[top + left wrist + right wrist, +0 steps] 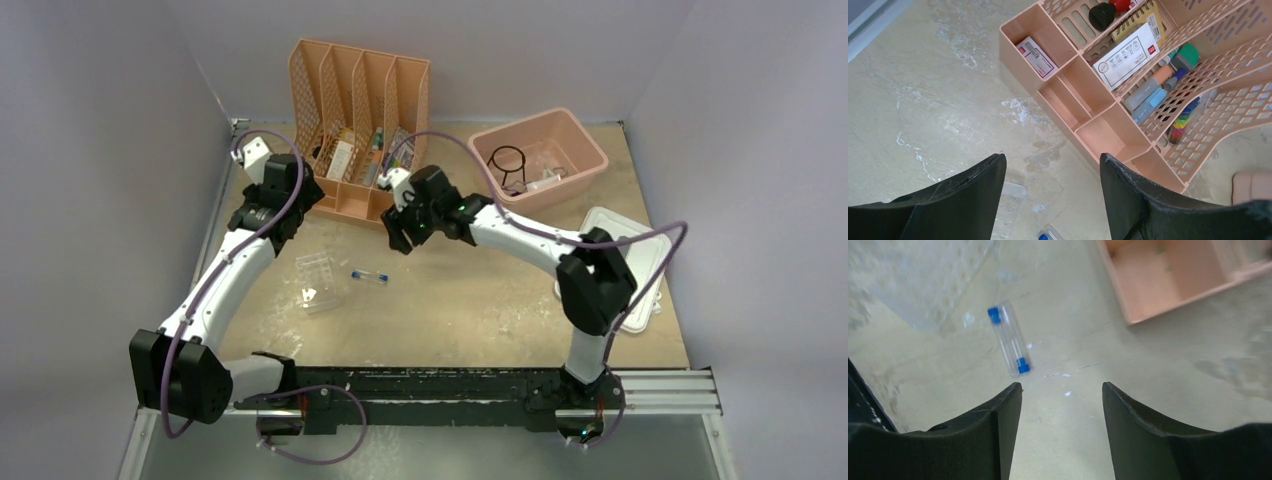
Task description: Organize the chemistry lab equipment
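Grey walls close off the bench [480, 310] on the left, back and right; only the near edge, where the arm bases sit, is open.

**Placement**
- The blue-capped clear tubes [1008, 338] lie flat on bare bench, near the middle. There are two tubes, side by side.
- The tube rack [322, 280] stands just to their left, apart from them. It is the likely destination for the tubes.
- The black wire ring [508, 160] already rests inside the pink tub [590, 150] at the back right. The white lid [640, 240] lies off the tub near the right edge, so the tub is open from above.
- The peach file organizer [1033, 30] at the back holds stationery, not lab items.

**Tool state**
- The left tool [1052, 159] is released, its jaws apart and empty. It hangs above the bench in front of the organizer.
- The right tool [1062, 386] is likewise released and empty. It points down with the tubes just ahead of its jaws and to the left, which suits a pick from above.

**Clearance**
- Bare bench surrounds the tubes on every side except the rack side.
- The organizer's front lip is near both wrists, and the two tools work close together. Judged risk: wrist contact during a descent.
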`<state>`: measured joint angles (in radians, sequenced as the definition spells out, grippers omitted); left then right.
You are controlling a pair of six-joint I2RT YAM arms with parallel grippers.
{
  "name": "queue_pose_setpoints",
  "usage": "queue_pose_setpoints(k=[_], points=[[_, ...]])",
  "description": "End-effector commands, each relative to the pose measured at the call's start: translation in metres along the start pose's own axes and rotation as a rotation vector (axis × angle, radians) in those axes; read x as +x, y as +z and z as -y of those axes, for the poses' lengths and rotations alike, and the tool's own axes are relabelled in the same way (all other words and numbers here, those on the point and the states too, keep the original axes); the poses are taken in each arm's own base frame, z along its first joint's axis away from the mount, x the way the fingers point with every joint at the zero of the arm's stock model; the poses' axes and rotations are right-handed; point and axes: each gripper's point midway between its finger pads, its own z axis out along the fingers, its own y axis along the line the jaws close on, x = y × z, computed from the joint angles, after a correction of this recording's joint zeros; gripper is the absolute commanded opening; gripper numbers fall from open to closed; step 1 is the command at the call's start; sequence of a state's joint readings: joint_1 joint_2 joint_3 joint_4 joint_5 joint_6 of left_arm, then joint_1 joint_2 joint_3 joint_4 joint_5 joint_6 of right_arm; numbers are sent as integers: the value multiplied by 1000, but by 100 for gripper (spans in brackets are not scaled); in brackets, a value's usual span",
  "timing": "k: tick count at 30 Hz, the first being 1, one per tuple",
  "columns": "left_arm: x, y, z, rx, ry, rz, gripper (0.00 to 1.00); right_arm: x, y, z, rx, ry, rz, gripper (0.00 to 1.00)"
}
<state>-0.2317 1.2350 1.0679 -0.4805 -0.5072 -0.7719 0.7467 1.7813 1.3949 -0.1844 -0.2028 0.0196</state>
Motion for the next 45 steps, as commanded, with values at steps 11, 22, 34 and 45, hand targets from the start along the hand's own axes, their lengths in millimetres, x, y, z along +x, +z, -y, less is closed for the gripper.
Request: queue_pose_setpoints(k=[11, 22, 34, 45], points=[[-31, -15, 0, -3, -27, 85, 68, 34, 67, -50, -85, -179, -120, 53], [-34, -14, -3, -14, -11, 96, 68, 53, 90, -59, -117, -190, -189, 38], [-36, -15, -7, -27, -8, 107, 68, 64, 99, -55, -85, -206, -218, 36], [-41, -17, -10, -39, -5, 119, 68, 79, 108, -52, -35, -283, -260, 33]])
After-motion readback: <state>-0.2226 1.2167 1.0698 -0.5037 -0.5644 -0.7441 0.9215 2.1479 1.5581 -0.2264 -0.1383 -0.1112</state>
